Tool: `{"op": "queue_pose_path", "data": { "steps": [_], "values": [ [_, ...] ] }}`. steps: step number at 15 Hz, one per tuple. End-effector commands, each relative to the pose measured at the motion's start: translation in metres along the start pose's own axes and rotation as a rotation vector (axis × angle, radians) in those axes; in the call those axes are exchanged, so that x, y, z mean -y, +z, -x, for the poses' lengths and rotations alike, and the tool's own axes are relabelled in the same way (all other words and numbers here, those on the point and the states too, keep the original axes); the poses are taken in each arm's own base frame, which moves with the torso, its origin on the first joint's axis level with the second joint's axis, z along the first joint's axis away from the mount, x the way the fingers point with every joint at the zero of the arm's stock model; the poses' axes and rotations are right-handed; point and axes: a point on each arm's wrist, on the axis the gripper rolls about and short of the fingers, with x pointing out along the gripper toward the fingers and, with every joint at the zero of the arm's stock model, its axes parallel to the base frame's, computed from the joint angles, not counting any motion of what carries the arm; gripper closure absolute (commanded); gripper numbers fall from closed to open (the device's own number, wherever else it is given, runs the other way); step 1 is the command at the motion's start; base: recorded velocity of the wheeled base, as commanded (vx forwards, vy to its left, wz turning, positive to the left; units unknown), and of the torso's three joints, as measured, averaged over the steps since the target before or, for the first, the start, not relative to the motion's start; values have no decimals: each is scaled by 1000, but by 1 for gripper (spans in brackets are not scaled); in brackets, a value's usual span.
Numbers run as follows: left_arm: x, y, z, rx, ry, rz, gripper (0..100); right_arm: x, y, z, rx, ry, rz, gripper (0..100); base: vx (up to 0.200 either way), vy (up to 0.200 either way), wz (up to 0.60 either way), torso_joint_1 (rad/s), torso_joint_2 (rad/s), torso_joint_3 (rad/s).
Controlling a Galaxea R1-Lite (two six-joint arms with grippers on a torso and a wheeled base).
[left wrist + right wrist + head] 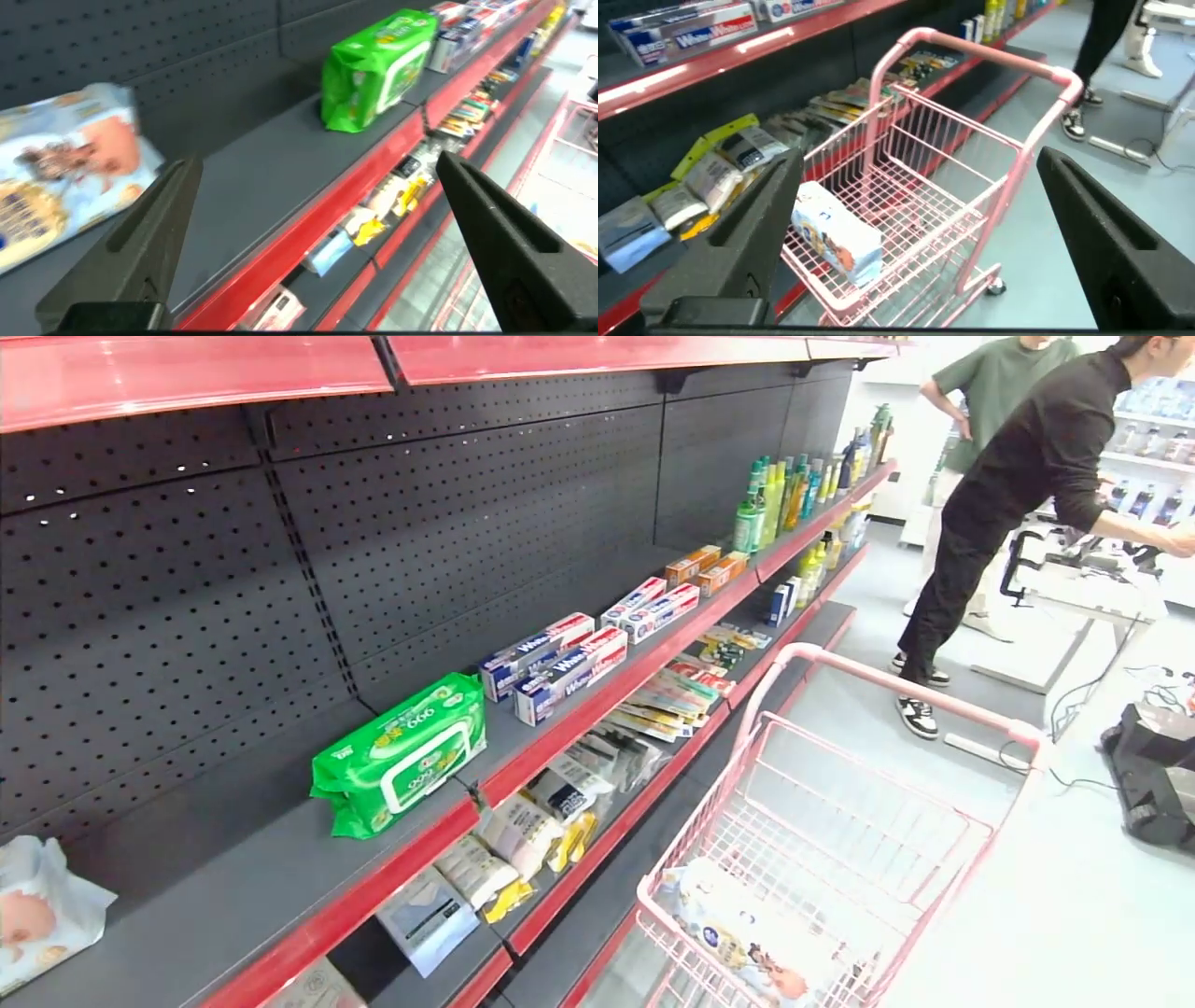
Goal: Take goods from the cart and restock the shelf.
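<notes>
Left gripper (318,163): your fingers (131,247) are spread wide with nothing between them. It hangs over the front part of the dark shelf (271,177), above the red edge strip.

- White baby-wipes pack (65,177): lies flat on the shelf, near the outer side of one finger, not touching it. In the head view it sits at the shelf's left end (42,905).
- Green wipes pack (378,65): farther ahead of the left gripper, well apart from it, near the shelf's front edge. The head view shows it standing on its long side on the same shelf (401,756).
- Toothpaste boxes (560,667): in a row on the shelf beyond the green pack, farther still from the left gripper.
- Bottles (794,495): stand at the far end of that shelf.

Right gripper (920,154): fingers (1111,243) also spread wide and empty. It hangs above the pink cart (990,61), and the basket shows through the gap.

- White pack in the cart (836,233): lies on the wire floor of the basket, below the right gripper and closer to one finger's side than to the middle of the gap. The gripper is not touching it. In the head view it sits in the near corner of the cart (738,933).
- Cart handle (896,686): on the far side of the basket from the right gripper.
- Lower shelf (654,84): beside the cart, carrying flat packets (719,173).
</notes>
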Motion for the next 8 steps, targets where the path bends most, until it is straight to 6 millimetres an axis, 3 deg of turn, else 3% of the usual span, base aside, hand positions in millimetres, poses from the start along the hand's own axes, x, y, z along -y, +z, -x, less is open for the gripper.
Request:
{"op": "queue_pose_path", "data": {
  "steps": [1,8],
  "values": [
    [0,0,0,1,1,0,0,0,0,0,-1,1,0,0,0,0,0,0,0,0],
    [0,0,0,1,1,0,0,0,0,0,-5,4,-1,0,0,0,0,0,0,0]
  ]
}}
